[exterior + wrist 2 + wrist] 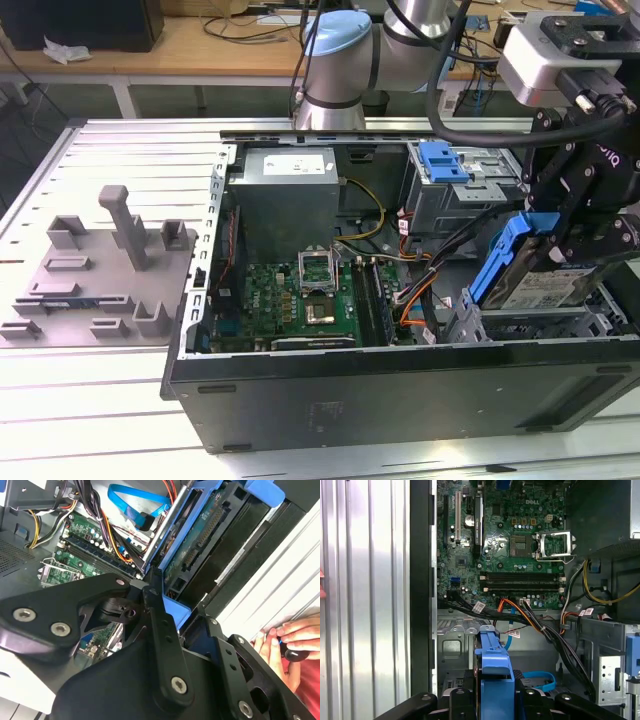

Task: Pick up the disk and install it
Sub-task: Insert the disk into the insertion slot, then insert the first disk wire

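So the black gripper is clamped on the disk. Its linkage fingers pinch either side of the glossy blue plastic bracket, which you see edge-on in the first wrist view. The disk itself is a flat silver metal slab with a white-and-blue label. It's tilted steeply in the grip, just over the grey sheet-metal drive bay right under the gripper, inside the open black computer case. In the second wrist view its green circuit-board underside shows next to the gripper's matte black links. Beyond the gripper, deeper in the case, are the green motherboard with its square metal CPU socket, a bundle of orange and black cables and the boxy grey power supply. The case sits on a ribbed aluminium table, and a person's hand is by those ribs, well away from the gripper.
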Motion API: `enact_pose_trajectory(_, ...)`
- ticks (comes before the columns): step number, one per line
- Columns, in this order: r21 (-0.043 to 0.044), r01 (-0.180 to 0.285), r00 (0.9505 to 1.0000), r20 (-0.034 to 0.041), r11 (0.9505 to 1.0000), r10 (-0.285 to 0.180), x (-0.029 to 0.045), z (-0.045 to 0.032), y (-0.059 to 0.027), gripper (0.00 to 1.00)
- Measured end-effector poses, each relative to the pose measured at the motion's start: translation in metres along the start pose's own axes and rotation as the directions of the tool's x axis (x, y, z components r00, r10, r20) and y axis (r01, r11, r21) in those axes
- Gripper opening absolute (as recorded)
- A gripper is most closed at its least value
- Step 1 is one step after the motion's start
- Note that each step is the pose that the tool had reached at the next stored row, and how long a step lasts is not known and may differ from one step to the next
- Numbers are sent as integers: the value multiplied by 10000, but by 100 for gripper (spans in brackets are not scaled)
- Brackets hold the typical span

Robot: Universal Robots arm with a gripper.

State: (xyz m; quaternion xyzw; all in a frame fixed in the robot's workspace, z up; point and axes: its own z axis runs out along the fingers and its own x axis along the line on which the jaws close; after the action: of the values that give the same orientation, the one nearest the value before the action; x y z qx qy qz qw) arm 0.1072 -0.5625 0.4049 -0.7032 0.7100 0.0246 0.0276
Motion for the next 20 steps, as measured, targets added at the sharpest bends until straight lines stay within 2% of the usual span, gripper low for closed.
enact_pose_trajectory(3,0,-1,10000,0,10000,1,0,0,0,38)
enact_pose_trajectory(4,0,-1,10000,-1,10000,1,0,0,0,44)
enact_pose_trajectory(20,1,0,10000,-44,10000,0,0,0,0,44)
